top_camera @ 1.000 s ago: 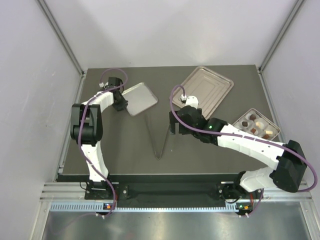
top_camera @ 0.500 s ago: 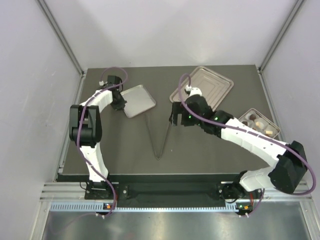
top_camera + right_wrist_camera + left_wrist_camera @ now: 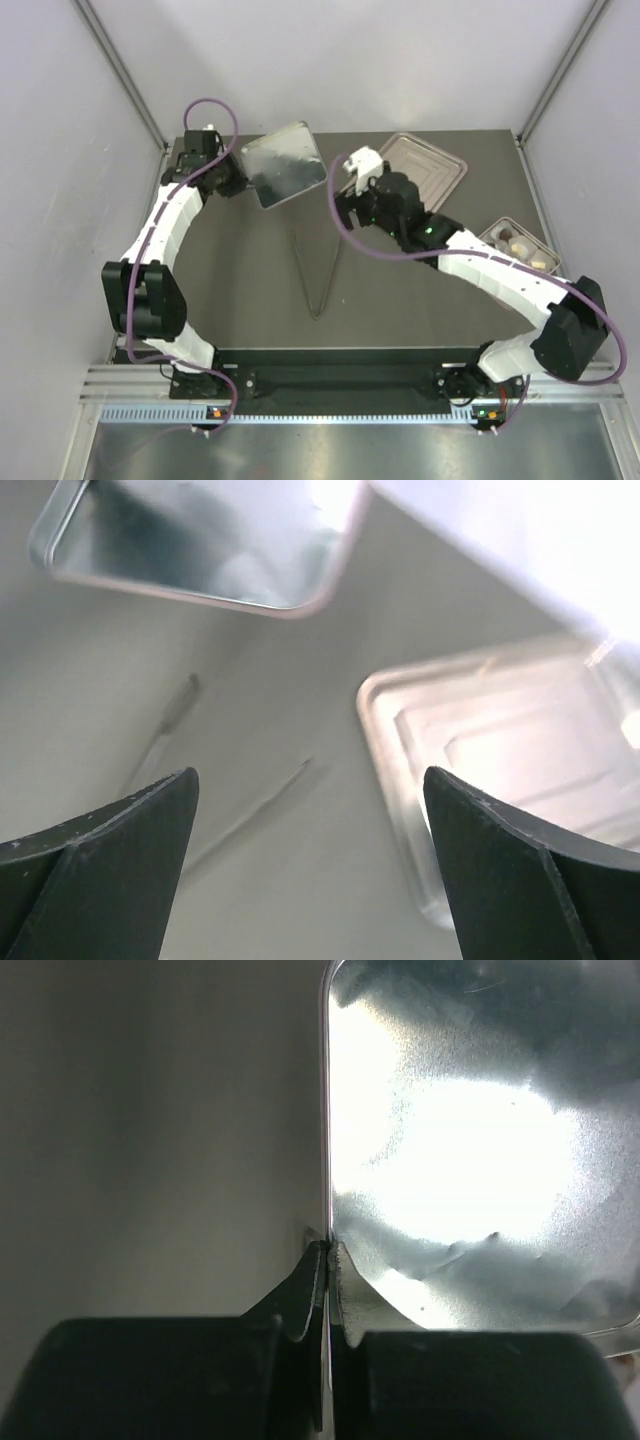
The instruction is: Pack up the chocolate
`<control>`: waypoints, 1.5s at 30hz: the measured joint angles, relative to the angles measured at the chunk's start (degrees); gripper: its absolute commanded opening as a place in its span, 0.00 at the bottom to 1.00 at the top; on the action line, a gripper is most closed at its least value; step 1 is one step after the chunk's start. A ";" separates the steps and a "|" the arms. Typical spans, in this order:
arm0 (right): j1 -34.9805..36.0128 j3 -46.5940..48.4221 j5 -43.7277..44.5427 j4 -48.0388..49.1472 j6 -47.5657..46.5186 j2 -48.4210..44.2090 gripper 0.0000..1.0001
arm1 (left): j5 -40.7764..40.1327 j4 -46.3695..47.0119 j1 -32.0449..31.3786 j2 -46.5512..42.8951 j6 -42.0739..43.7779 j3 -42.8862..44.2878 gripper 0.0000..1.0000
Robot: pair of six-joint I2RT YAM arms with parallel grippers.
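The left gripper (image 3: 327, 1260) clamps the small tray (image 3: 283, 163) by its rim, tilted clear of the table (image 3: 250, 290) — likely to receive the chocolate (image 3: 515, 247). The right gripper (image 3: 310, 780) hovers empty, its 2 fingers apart.

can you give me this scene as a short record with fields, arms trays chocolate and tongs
left gripper: shut on the edge of the small tray
small tray: silver, held tilted just left of centre, seemingly off the table
right gripper: open, empty, hovering between the two trays
large tray: silver, ribbed, flat on the table, far side
chocolate: dark and tan pieces in a divided container at the right edge, partly hidden by the right arm
tongs: lying open at the table's centre, untouched
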 measured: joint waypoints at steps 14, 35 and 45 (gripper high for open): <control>19.21 -13.46 19.23 32.28 -60.15 1.88 0.93 | 10.71 -2.91 -0.83 -9.11 0.17 -6.71 0.00; 23.45 -11.80 28.70 48.54 -93.33 18.29 0.19 | 13.75 -5.68 -3.08 -15.30 1.07 -11.37 0.07; 28.13 -11.91 34.32 52.09 -89.11 18.27 0.00 | 18.40 -4.74 -3.04 -15.28 -1.64 -4.15 0.59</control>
